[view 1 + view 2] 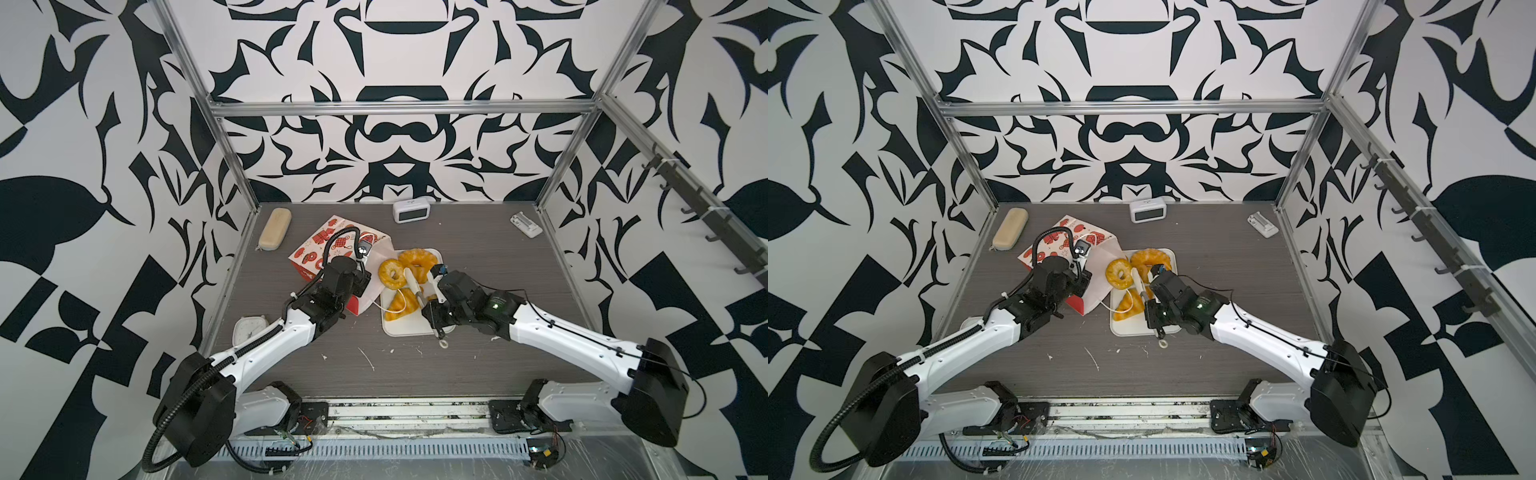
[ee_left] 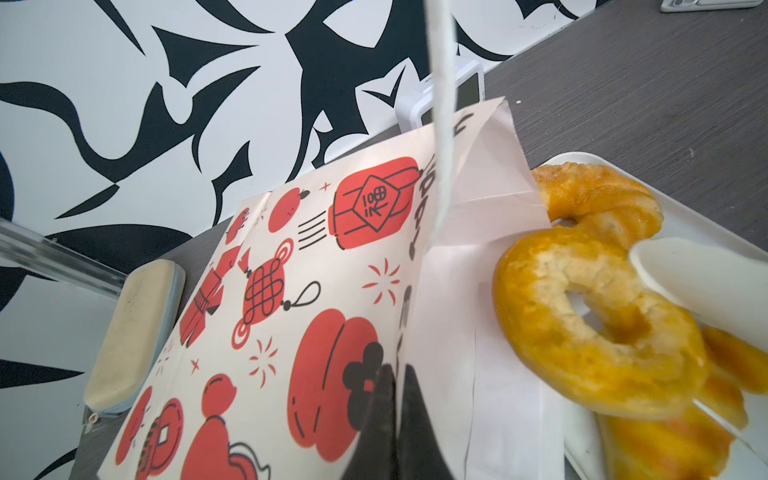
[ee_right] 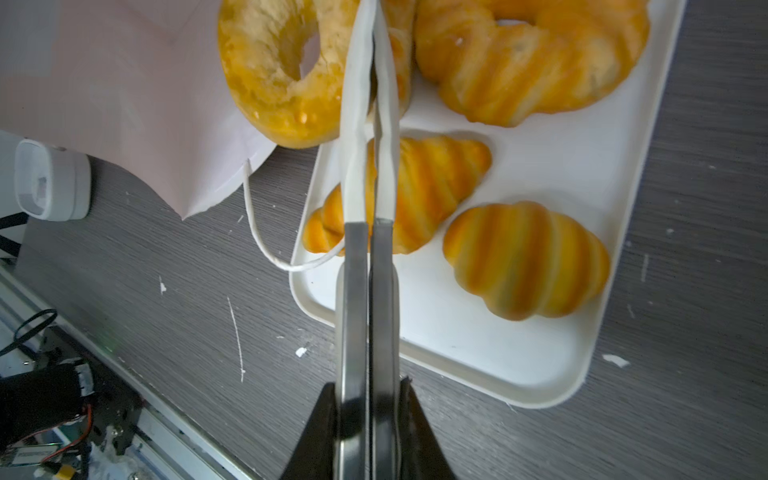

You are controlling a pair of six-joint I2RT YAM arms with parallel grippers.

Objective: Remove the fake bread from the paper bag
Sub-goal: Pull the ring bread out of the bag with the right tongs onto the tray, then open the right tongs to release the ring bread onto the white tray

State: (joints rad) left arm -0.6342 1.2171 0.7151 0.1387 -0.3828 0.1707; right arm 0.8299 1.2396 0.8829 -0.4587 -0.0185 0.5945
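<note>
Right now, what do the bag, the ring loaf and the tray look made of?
The bag: paper, matte, printed red; it shows sharp creases and a thin folded edge. The ring loaf: likely foam or soft plastic, glossy orange glaze with a pale porous-looking top. The tray: probably moulded plastic, smooth white, rounded rim, faint sheen.

The front strip of the worktop (image 1: 415, 365) and its right side are open. The paper bag (image 1: 309, 253) and the filled tray (image 1: 409, 328) take the middle. The ring loaf (image 1: 390, 284) and the tongs (image 1: 414, 286) block the bag's mouth. A zip case (image 1: 274, 229) lies at the far left corner.
</note>
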